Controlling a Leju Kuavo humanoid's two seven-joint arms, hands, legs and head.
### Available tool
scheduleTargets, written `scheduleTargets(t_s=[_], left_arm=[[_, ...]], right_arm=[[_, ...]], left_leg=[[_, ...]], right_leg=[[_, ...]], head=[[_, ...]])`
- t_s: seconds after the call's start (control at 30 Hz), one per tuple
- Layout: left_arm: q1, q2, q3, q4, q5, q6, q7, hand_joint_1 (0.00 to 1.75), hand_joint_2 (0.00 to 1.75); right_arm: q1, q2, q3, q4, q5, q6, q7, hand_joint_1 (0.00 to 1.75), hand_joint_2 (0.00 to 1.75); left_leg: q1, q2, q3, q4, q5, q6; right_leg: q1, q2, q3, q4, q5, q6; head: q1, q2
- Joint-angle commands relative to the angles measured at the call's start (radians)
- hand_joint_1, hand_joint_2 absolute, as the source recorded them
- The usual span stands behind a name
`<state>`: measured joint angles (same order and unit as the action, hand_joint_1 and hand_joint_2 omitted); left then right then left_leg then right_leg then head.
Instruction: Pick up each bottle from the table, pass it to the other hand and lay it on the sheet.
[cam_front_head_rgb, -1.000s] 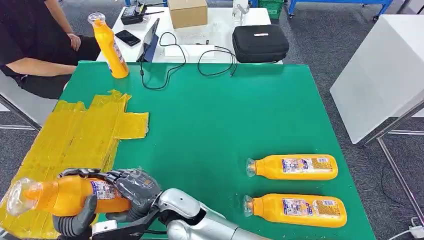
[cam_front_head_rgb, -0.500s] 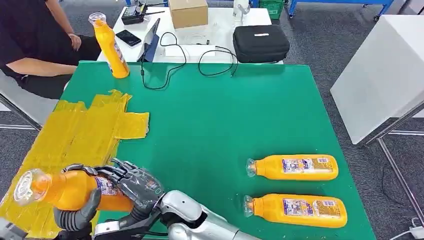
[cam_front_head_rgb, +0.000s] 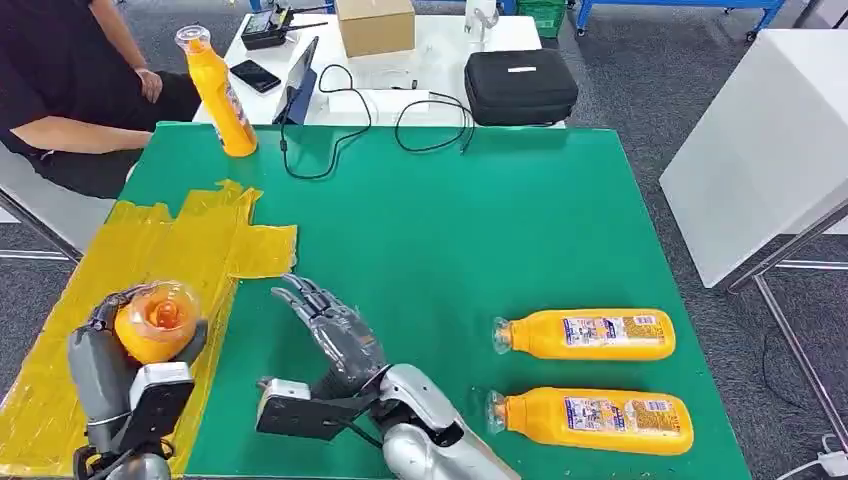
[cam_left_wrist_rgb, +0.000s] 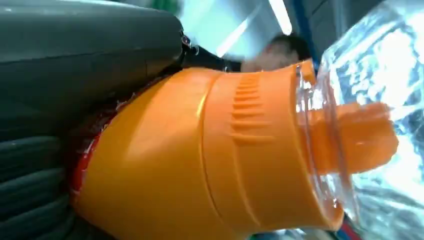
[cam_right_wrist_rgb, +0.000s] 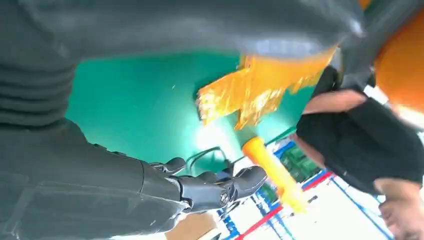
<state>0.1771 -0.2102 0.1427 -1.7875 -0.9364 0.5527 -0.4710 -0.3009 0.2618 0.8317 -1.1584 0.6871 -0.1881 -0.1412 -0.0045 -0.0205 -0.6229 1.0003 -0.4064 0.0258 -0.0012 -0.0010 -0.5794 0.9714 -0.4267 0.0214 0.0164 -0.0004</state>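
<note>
My left hand (cam_front_head_rgb: 108, 372) grips an orange bottle (cam_front_head_rgb: 157, 320) above the near end of the yellow sheet (cam_front_head_rgb: 150, 262), its clear cap tipped up toward me. The left wrist view has the bottle (cam_left_wrist_rgb: 200, 165) close up, pressed against the hand (cam_left_wrist_rgb: 75, 60). My right hand (cam_front_head_rgb: 337, 335) hangs open with fingers spread over the green table (cam_front_head_rgb: 450, 220), just right of the sheet. In the right wrist view this hand (cam_right_wrist_rgb: 150, 185) holds nothing. Two more orange bottles (cam_front_head_rgb: 590, 334) (cam_front_head_rgb: 595, 420) lie on their sides at the near right. A further bottle (cam_front_head_rgb: 220, 90) stands upright at the far left corner.
A person in black (cam_front_head_rgb: 60, 80) sits at the far left corner, close to the upright bottle. Behind the green table a white table carries a black case (cam_front_head_rgb: 520, 85), a cardboard box (cam_front_head_rgb: 375, 25), a tablet (cam_front_head_rgb: 300, 68) and cables (cam_front_head_rgb: 420, 120). A white unit (cam_front_head_rgb: 770, 130) stands to the right.
The bottle passed from my right hand into my left. The right hand let go, opened and drew away rightward. The left hand turned the bottle cap-up over the sheet.
</note>
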Motion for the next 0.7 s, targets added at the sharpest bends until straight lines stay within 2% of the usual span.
scheduleTargets(t_s=[0.03, 0.07, 0.1, 0.13, 0.17, 0.63, 0.67, 0.7], left_arm=[[-0.054, 0.100, 0.025, 0.261, -0.458, 0.145, 0.095, 1.75, 1.75], [-0.107, 0.073, 0.081, 0.365, -0.545, 0.145, 0.063, 1.75, 1.75], [-0.084, 0.079, 0.072, 0.391, -0.512, 0.145, 0.060, 1.75, 1.75], [-0.097, 0.101, 0.052, 0.493, -0.508, 0.145, 0.080, 1.75, 1.75], [-0.097, 0.106, 0.051, 0.494, -0.504, 0.145, 0.079, 1.75, 1.75], [-0.097, 0.106, 0.051, 0.494, -0.504, 0.145, 0.079, 1.75, 1.75], [-0.108, 0.133, 0.028, 0.651, -0.443, 0.145, 0.080, 1.75, 1.75], [-0.113, 0.143, 0.039, 0.752, -0.398, 0.145, 0.068, 0.45, 1.75]], right_arm=[[-0.004, -0.167, -0.073, -0.146, -0.042, 0.029, -0.023, 0.00, 0.00], [-0.081, -0.240, 0.028, -0.119, -0.148, 0.012, 0.019, 0.00, 0.00], [-0.066, -0.246, 0.009, -0.113, -0.153, 0.022, 0.007, 0.00, 0.00], [-0.065, -0.275, -0.008, -0.118, -0.217, 0.102, -0.020, 0.00, 0.00], [-0.066, -0.292, -0.018, -0.118, -0.227, 0.110, -0.033, 0.00, 0.00], [-0.066, -0.292, -0.018, -0.118, -0.227, 0.110, -0.033, 0.00, 0.00], [-0.037, -0.374, -0.069, -0.195, -0.215, 0.134, -0.068, 0.00, 0.00], [0.013, -0.481, -0.114, -0.310, -0.179, 0.148, -0.073, 0.00, 0.00]], left_leg=[[0.000, -0.002, 0.006, -0.002, -0.001, -0.001], [0.000, -0.003, 0.004, -0.002, 0.000, -0.001], [0.000, -0.002, 0.006, -0.002, -0.001, -0.001], [-0.001, -0.002, 0.005, -0.003, 0.001, -0.001], [-0.001, -0.001, 0.005, -0.004, 0.001, -0.001], [-0.001, -0.002, 0.007, -0.004, 0.001, -0.001], [-0.001, -0.001, 0.006, -0.003, 0.000, -0.001], [-0.001, 0.001, 0.004, -0.001, -0.001, -0.001]], right_leg=[[0.000, -0.004, 0.007, -0.003, -0.002, 0.000], [0.000, -0.003, 0.006, -0.002, -0.001, 0.000], [0.000, -0.003, 0.007, -0.003, -0.001, 0.000], [-0.001, -0.002, 0.006, -0.003, 0.000, 0.001], [-0.001, -0.002, 0.006, -0.003, 0.000, 0.000], [-0.001, -0.003, 0.008, -0.004, 0.000, 0.001], [-0.001, -0.002, 0.008, -0.003, 0.000, 0.001], [0.000, 0.000, 0.005, -0.001, 0.000, 0.001]], head=[[0.000, 0.000], [0.000, 0.000], [0.000, 0.000], [0.000, 0.000], [0.000, 0.000], [0.000, 0.000], [0.000, 0.000], [0.000, 0.000]])
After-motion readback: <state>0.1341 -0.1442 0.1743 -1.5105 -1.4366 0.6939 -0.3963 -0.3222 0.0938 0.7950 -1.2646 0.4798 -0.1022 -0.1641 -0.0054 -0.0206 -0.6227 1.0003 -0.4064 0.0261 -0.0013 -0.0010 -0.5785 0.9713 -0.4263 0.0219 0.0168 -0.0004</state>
